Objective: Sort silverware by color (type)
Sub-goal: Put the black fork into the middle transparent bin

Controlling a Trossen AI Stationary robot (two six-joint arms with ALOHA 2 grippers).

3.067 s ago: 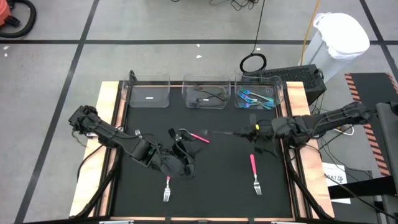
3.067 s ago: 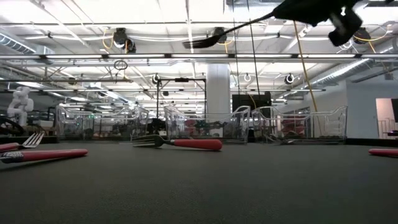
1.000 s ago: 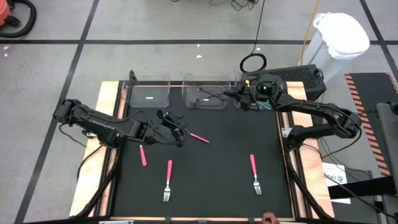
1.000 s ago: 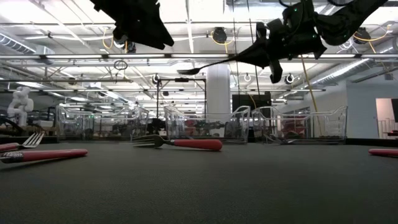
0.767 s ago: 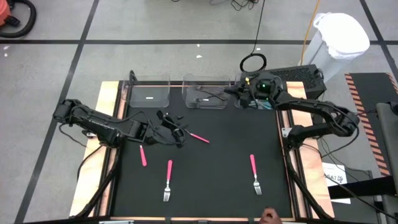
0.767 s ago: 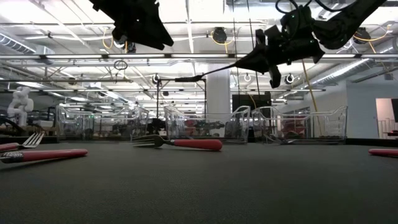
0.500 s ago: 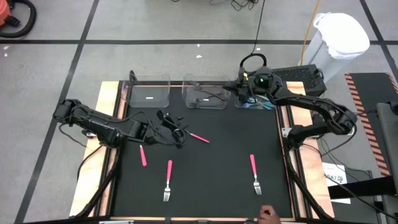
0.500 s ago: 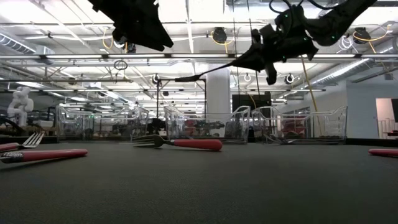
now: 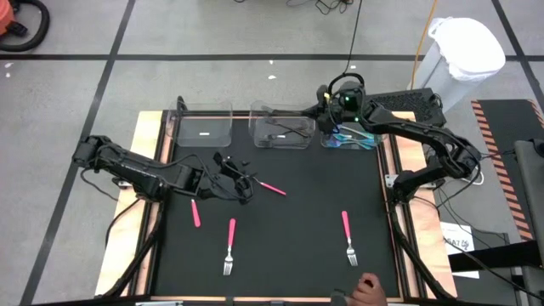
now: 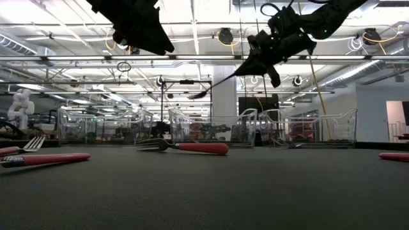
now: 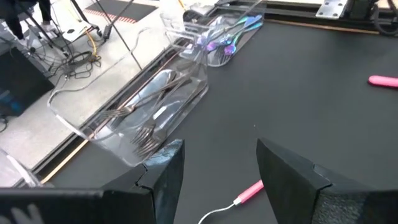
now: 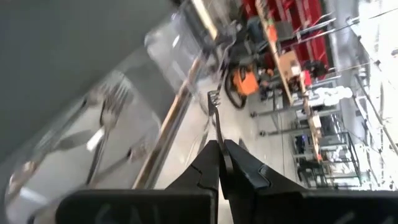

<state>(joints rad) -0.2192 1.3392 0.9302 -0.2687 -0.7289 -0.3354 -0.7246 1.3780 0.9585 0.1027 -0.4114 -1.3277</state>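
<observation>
Slim all-black fork (image 12: pixel 217 118), pinched in right gripper (image 12: pixel 222 163) at the black mat's far edge over the clear plastic middle bin (image 9: pixel 282 129): release low, centred; left gripper (image 11: pixel 217 174) spread.

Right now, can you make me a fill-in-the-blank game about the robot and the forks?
The right gripper is shut on a ___ fork.
The left gripper hangs open and holds ___.
The bin on the right holds ___ cutlery.
On the black mat, the loose cutlery has ___ handles.

Missing words: black; nothing; blue; pink
</observation>
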